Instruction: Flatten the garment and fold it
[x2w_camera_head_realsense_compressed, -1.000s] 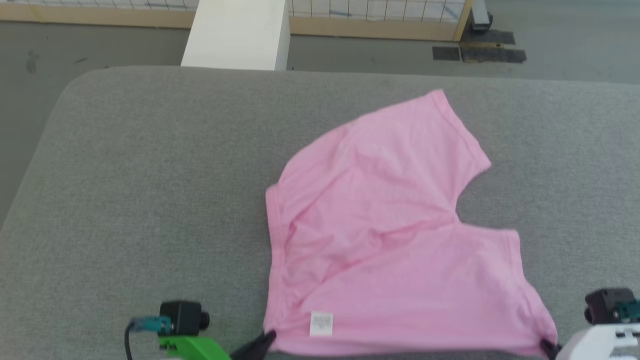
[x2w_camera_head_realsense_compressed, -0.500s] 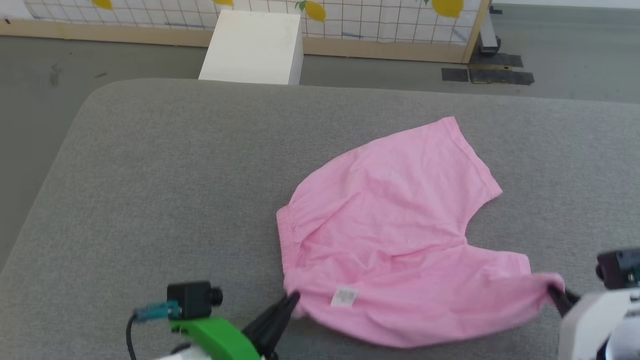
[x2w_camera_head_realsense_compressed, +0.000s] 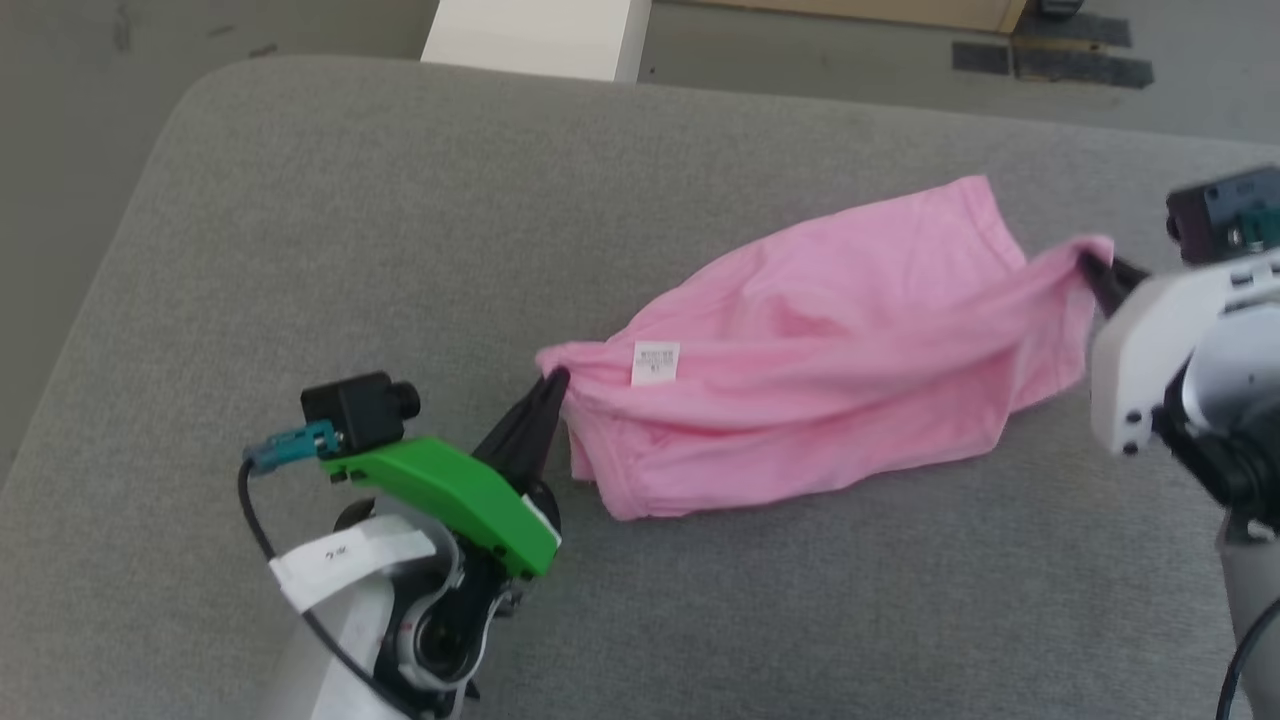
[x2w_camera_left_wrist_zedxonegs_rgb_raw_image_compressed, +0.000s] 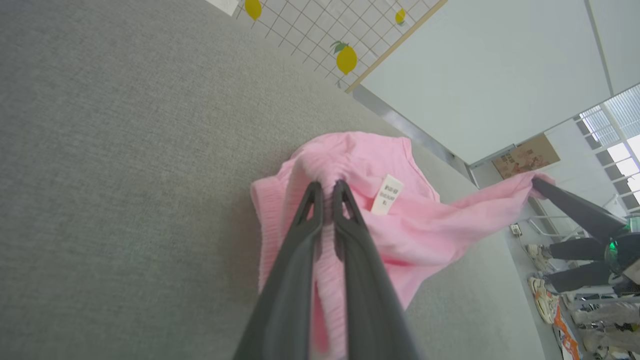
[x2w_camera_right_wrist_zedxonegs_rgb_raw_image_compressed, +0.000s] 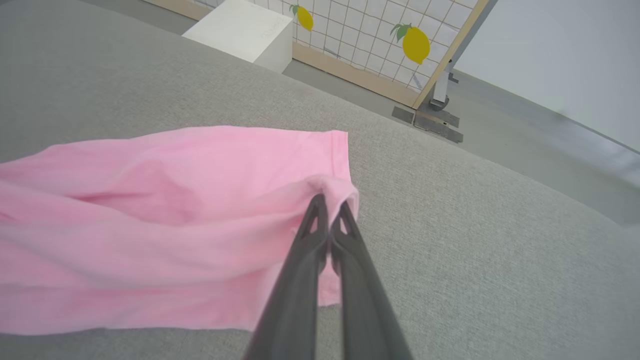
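Note:
The light-pink garment (x2w_camera_head_realsense_compressed: 820, 340) hangs stretched between my two grippers above the grey surface (x2w_camera_head_realsense_compressed: 300, 200), its lower part still resting on it. My left gripper (x2w_camera_head_realsense_compressed: 553, 381) is shut on the gathered waistband corner, close to the small white label (x2w_camera_head_realsense_compressed: 655, 362). The left wrist view shows its fingers pinching the waistband (x2w_camera_left_wrist_zedxonegs_rgb_raw_image_compressed: 325, 187), with the label (x2w_camera_left_wrist_zedxonegs_rgb_raw_image_compressed: 386, 194) just to the right. My right gripper (x2w_camera_head_realsense_compressed: 1088, 262) is shut on the hem corner at the far right. In the right wrist view the closed fingertips (x2w_camera_right_wrist_zedxonegs_rgb_raw_image_compressed: 327, 200) pinch that corner of the garment (x2w_camera_right_wrist_zedxonegs_rgb_raw_image_compressed: 150, 215).
The grey padded surface has a rounded far-left corner (x2w_camera_head_realsense_compressed: 200, 90). A white box (x2w_camera_head_realsense_compressed: 540, 35) stands on the floor beyond its far edge. A lemon-patterned grid panel (x2w_camera_right_wrist_zedxonegs_rgb_raw_image_compressed: 400, 40) with a wooden frame stands further back.
Both grippers have lifted the near edge of the garment and carried it away from me, so the cloth now doubles over itself. The head camera has also shifted.

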